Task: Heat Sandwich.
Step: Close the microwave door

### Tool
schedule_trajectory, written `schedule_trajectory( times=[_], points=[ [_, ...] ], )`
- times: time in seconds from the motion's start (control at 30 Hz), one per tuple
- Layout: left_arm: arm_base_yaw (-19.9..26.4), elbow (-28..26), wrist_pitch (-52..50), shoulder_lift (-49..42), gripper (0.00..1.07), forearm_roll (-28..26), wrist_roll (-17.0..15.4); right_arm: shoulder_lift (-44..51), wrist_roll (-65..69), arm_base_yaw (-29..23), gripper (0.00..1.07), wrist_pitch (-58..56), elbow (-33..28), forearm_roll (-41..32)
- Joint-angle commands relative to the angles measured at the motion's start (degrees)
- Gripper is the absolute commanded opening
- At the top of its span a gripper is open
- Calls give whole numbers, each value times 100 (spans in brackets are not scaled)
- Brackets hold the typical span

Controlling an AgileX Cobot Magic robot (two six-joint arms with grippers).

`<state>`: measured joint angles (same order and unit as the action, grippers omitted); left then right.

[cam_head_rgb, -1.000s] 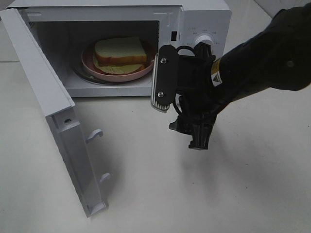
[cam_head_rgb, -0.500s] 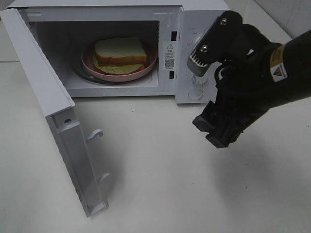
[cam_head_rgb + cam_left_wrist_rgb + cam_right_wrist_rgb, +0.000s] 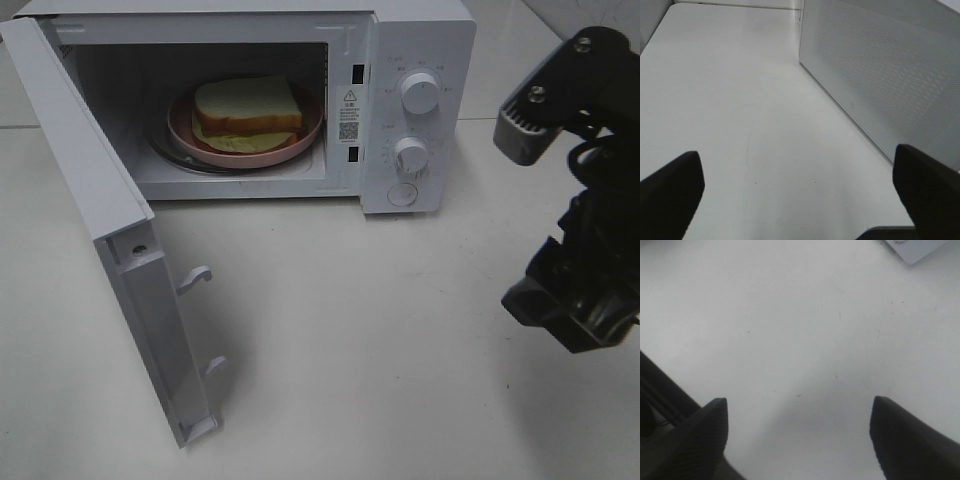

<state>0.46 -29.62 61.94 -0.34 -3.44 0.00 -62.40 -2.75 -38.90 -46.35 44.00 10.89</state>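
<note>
Right of the microwave (image 3: 420, 40), over bare counter (image 3: 350, 350), right tool (image 3: 797, 440) hangs with jaws apart, nothing between them. Left tool (image 3: 799, 192) spread wider and empty, near a perforated white panel (image 3: 880, 75), likely the open door (image 3: 80, 170) from outside. Sandwich (image 3: 247, 105) on pink plate (image 3: 300, 148) inside the cavity. Risk: a hard or glancing push on the door could slide the microwave or leave its latch hooks (image 3: 195, 275) unseated, so no heating. Left tool absent from high view; right tool clipped by frame edge; markings round the dials (image 3: 420, 92) unreadable.
</note>
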Motion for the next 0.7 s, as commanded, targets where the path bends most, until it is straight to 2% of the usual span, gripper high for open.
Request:
schedule_trajectory(
  times=[0.03, 0.1, 0.4, 0.47, 0.5, 0.6, 0.63, 0.7],
  points=[
    [-40, 11, -74, -97, 97, -11, 0, 258, 69, 11, 76, -355, -11, -223],
    [-40, 11, -74, -97, 97, -11, 0, 527, 80, 11, 76, -647, -11, -435],
    [-40, 11, -74, -97, 97, -11, 0, 1415, 275, 120, 76, -1083, -327, -476],
    [-40, 11, -74, -97, 97, -11, 0, 1644, 327, 527, 76, -1272, -504, -584],
    [-40, 11, -74, -97, 97, -11, 0, 1644, 327, 527, 76, -1272, -504, -584],
    [-40, 11, -74, -97, 97, -11, 0, 1954, 327, 1066, 76, -1392, -653, -625],
    [-40, 11, -74, -97, 97, -11, 0, 1954, 327, 1066, 76, -1392, -653, -625],
    [-40, 11, -74, -97, 97, -11, 0, 2378, 332, 1541, 76, -1461, -768, -659]
  ],
)
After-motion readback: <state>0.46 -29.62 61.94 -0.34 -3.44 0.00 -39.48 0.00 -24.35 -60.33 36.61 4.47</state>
